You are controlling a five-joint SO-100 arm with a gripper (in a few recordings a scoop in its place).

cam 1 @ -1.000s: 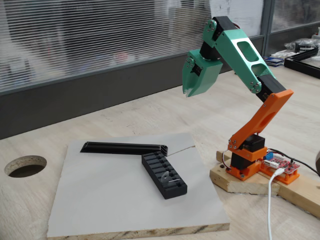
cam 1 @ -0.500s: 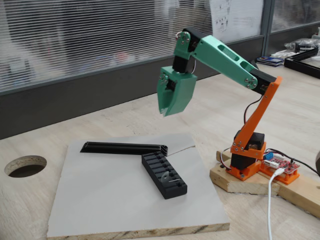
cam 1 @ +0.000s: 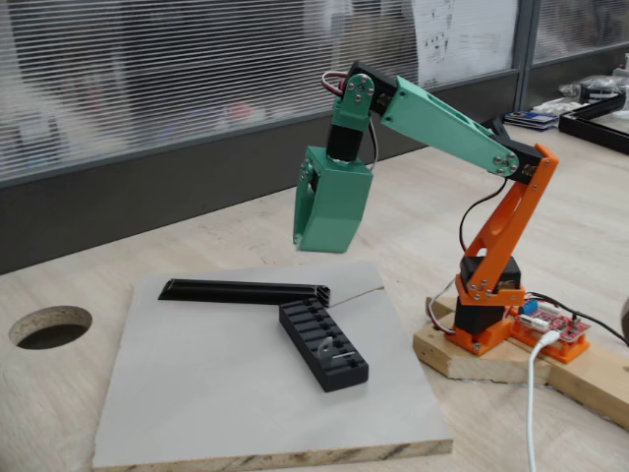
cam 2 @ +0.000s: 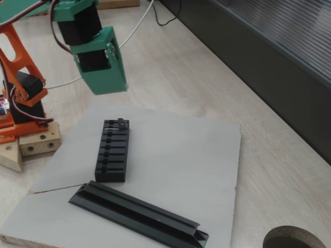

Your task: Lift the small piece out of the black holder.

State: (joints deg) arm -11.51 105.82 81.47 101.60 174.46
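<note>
The green gripper (cam 1: 316, 241) hangs in the air at upper centre of a fixed view, pointing down with nothing in it; whether its fingers are parted or together cannot be told. Below it, well apart, the black holder (cam 1: 322, 344) lies on a grey board (cam 1: 197, 393). The small piece (cam 1: 324, 348) stands in a slot near the holder's end, toward the lower right of that view. A long black angled bar (cam 2: 138, 214) lies just beside the holder's other end. The board rests on a pale wooden table (cam 2: 170, 62) with a round hole (cam 1: 49, 325) at left; slatted blinds (cam 1: 197, 69) fill the background.
</note>
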